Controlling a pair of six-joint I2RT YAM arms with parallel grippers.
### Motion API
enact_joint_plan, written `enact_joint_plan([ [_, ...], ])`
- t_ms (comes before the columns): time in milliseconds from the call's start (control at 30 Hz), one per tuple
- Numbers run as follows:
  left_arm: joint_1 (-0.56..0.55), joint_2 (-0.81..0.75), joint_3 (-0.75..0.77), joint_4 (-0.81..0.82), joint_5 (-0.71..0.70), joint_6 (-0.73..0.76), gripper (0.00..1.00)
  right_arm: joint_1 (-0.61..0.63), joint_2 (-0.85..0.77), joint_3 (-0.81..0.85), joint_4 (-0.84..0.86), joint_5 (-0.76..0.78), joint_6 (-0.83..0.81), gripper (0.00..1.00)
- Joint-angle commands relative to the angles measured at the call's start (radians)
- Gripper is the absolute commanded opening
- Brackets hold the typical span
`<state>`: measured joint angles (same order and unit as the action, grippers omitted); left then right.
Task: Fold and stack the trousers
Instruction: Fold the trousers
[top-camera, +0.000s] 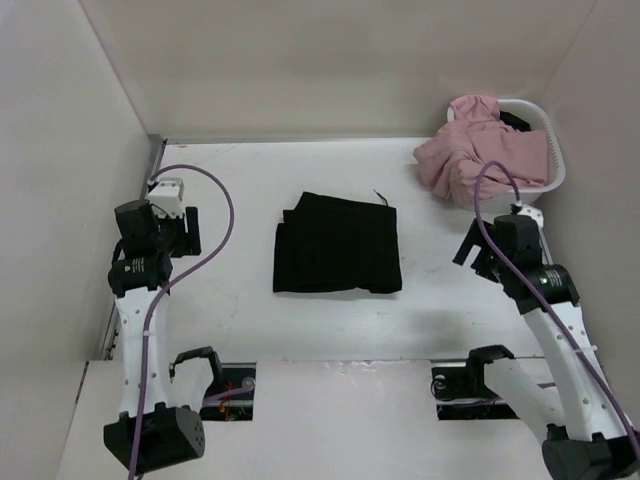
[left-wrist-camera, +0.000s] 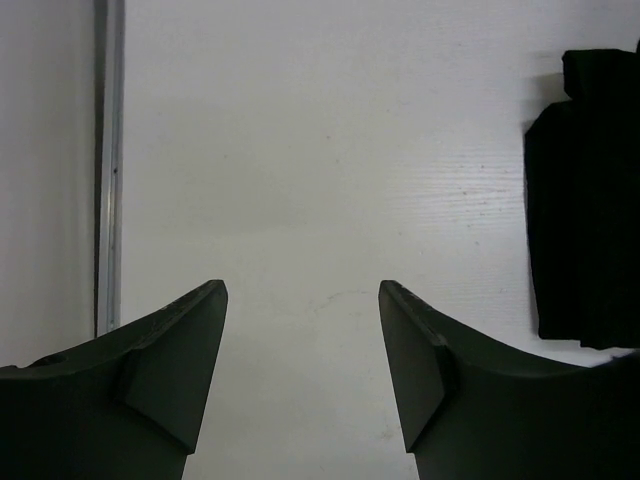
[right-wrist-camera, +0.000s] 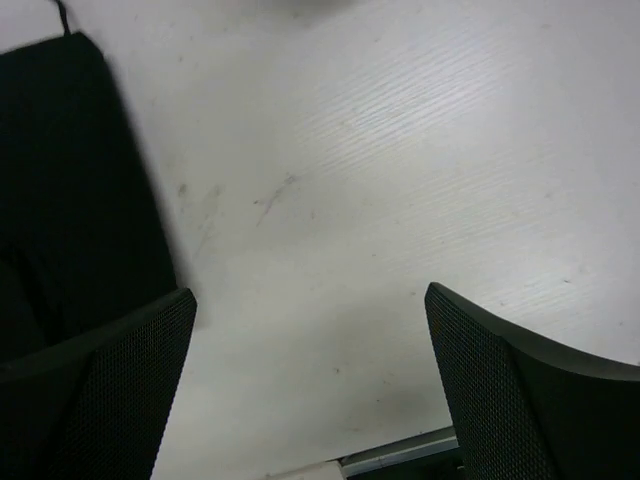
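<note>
trousers (top-camera: 338, 245): folded into a flat black rectangle, centre of the table, touching neither gripper
trousers edges: near and right edges straight; left edge stepped where layers overlap; thin drawstring (top-camera: 380, 196) pokes out at the far right corner
trousers material: soft matte fabric, plain
open room: bare table (top-camera: 220, 330) on all four sides of the trousers, with wide strips to the left and right
left gripper (left-wrist-camera: 300, 300): left of the trousers, well apart, fingers spread, nothing between them, bare table below
right gripper (right-wrist-camera: 310, 300): right of the trousers, apart from them, fingers wide apart and empty, pads mesh-textured
table surface: white, faint grain lines, a few scuffs
left boundary: metal strip (left-wrist-camera: 108, 170) along the foot of the left wall
basket (top-camera: 553, 150): white, rounded rim, far right corner
pink garment (top-camera: 480, 150): crumpled, spilling over the basket's left rim onto the table
walls: plain beige panels on the left, far and right sides
</note>
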<state>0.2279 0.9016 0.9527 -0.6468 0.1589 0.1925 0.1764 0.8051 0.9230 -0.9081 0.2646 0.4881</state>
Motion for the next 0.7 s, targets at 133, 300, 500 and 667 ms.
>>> enact_joint_plan([
  [133, 0.037, -0.067, -0.055, -0.010, -0.015, -0.051, 0.63, -0.113, -0.057, 0.037, -0.026, -0.014, -0.003, 1.00],
  [300, 0.043, -0.081, -0.060, -0.016, -0.013, -0.047, 0.64, -0.111, -0.046, 0.071, -0.020, -0.036, -0.040, 1.00],
  [500, 0.043, -0.090, -0.068, -0.017, -0.009, -0.045, 0.64, -0.120, -0.040, 0.085, -0.018, -0.028, -0.075, 1.00],
  [667, 0.043, -0.093, -0.080, -0.017, -0.009, -0.042, 0.64, -0.120, -0.030, 0.086, -0.012, -0.027, -0.074, 1.00],
])
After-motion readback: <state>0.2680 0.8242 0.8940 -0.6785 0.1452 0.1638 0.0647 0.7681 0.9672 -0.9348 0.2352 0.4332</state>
